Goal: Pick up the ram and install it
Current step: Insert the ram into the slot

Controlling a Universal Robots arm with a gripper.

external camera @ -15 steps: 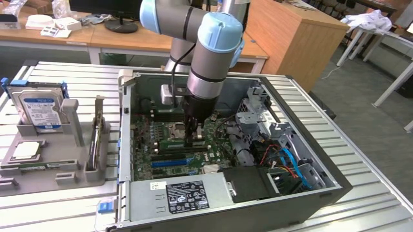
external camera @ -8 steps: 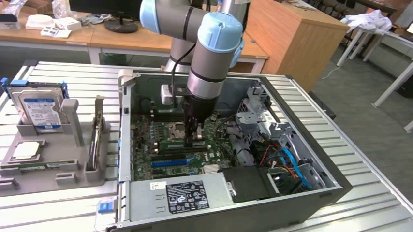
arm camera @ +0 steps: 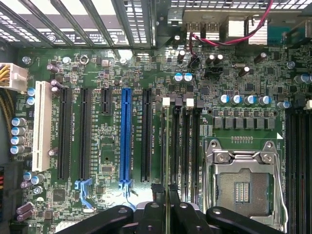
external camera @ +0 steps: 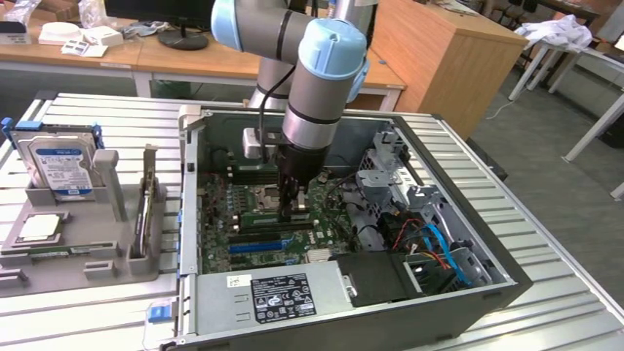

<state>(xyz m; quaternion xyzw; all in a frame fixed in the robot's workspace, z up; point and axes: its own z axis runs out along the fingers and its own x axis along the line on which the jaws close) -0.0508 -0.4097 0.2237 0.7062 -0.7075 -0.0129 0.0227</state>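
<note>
Ram (arm camera: 168, 146) is seen edge-on in the wrist view as a thin green strip, clamped between the black fingers (arm camera: 153, 217) of the gripper (arm camera: 168, 209), whose jaws are drawn narrow onto it. The ram is held upright over the motherboard (arm camera: 97, 63), lined up with the black memory slots (arm camera: 184, 141) between the blue expansion slot (arm camera: 126, 136) and the processor socket (arm camera: 239, 185). In the exterior view the gripper (external camera: 292, 212) is lowered inside the open computer case (external camera: 458, 307); a hard drive (external camera: 61, 164) is stood in a grey holder (external camera: 107, 252) at the exterior view's left.
</note>
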